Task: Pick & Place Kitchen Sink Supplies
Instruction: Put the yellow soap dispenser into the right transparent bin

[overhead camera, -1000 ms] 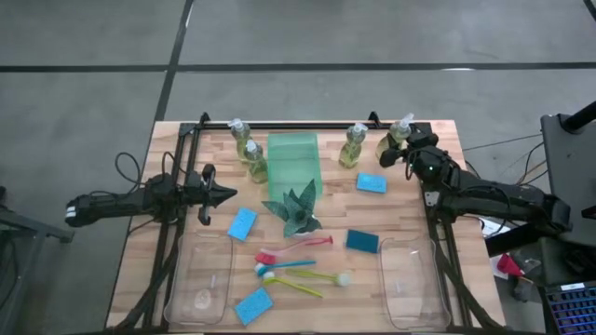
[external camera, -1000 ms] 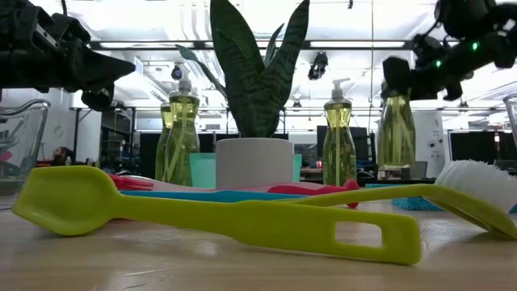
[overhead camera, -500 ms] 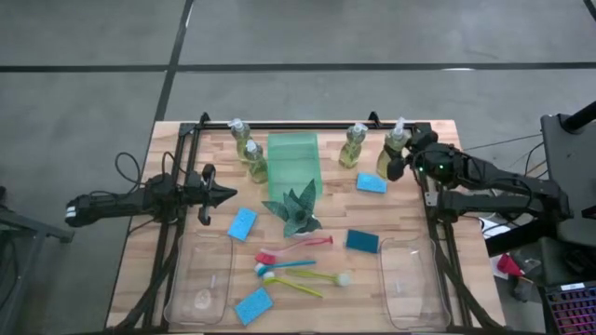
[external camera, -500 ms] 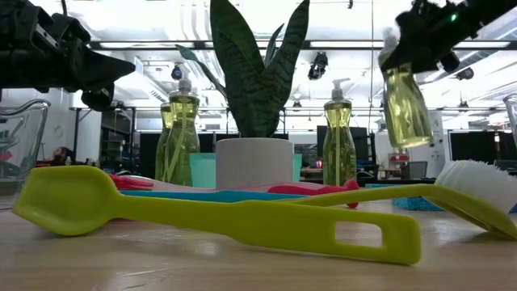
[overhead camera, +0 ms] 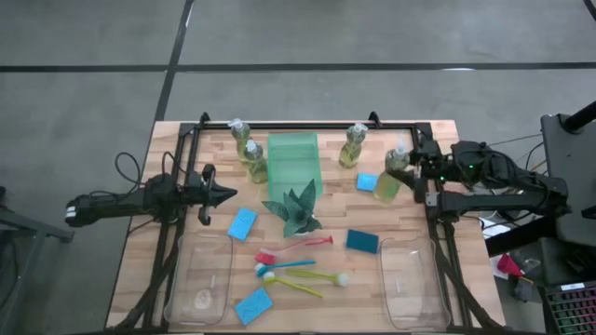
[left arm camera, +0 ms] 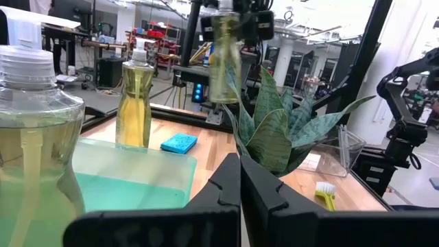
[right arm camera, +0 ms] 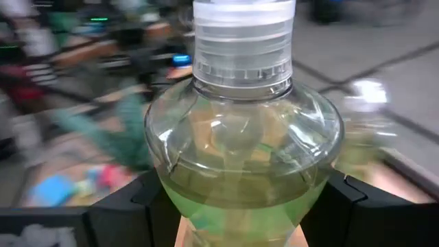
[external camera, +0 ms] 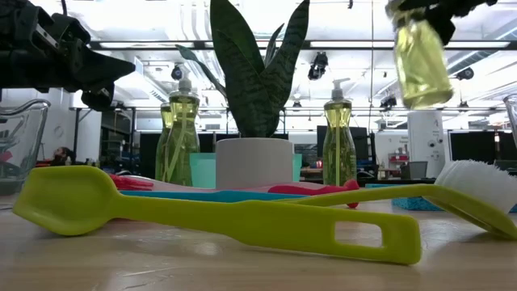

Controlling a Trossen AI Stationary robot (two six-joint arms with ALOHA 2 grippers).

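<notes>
Your right hand (overhead camera: 407, 173) is clamped on a soap bottle (overhead camera: 390, 177), one finger on each side of the clear body, and it holds the bottle in the air above the right part of the counter (overhead camera: 419, 223), near the far right corner; in the low view this bottle (external camera: 418, 56) hangs clear of the surface, slightly tilted. In the right wrist view you see its white cap (right arm camera: 243, 41) and its yellow-green fill between the dark fingers (right arm camera: 116, 213). Your left hand (overhead camera: 230, 194) waits by the left edge of the counter with its fingers pressed together and holding nothing, the tips pointing toward the middle. Three more soap bottles stand upright near the far edge: two (overhead camera: 240, 135) (overhead camera: 254, 160) left of the translucent green tray (overhead camera: 293, 163) and one (overhead camera: 352, 145) right of it. A blue sponge (overhead camera: 367, 181) lies just beside the lifted bottle, another (overhead camera: 242, 223) lies left of the potted plant (overhead camera: 296, 209), a darker one (overhead camera: 362, 241) lies right of centre, and a fourth (overhead camera: 253, 305) lies by the near edge. The red brush (overhead camera: 296, 247), blue brush (overhead camera: 284, 266) and yellow brush (overhead camera: 307, 278) lie together near the middle of the near half. Clear bins sit at the near left corner (overhead camera: 198, 279) and the near right corner (overhead camera: 412, 284).
</notes>
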